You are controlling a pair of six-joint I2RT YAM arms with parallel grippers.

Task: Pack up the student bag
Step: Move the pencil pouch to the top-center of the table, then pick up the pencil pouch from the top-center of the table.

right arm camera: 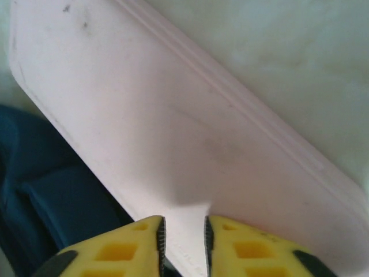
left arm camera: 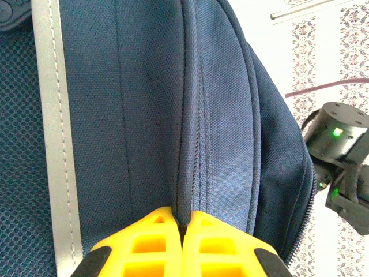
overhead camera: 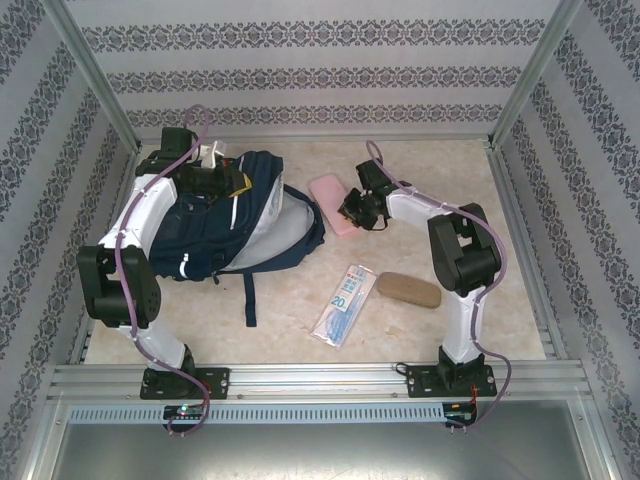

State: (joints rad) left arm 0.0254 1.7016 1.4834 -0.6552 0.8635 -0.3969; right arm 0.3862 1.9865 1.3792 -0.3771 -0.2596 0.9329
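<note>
The student bag (overhead camera: 250, 215), a big navy backpack with pale stripes, lies at the left of the table with its mouth gaping toward the right. My left gripper (overhead camera: 228, 185) sits on its top. In the left wrist view the yellow fingers (left arm camera: 183, 222) are shut on a ridge of the bag's fabric (left arm camera: 144, 115) along a seam. My right gripper (overhead camera: 350, 210) hovers at the near end of a flat pink case (overhead camera: 328, 195) next to the bag's mouth. In the right wrist view its fingers (right arm camera: 183, 231) stand apart just over the pink case (right arm camera: 173, 115), with the bag (right arm camera: 52, 196) at lower left.
A brown oval case (overhead camera: 408, 289) and a clear packet of blue pens (overhead camera: 345, 303) lie on the table near the right arm's base. A dark strap (overhead camera: 249, 295) trails toward the near edge. Metal frame posts and patterned walls enclose the table.
</note>
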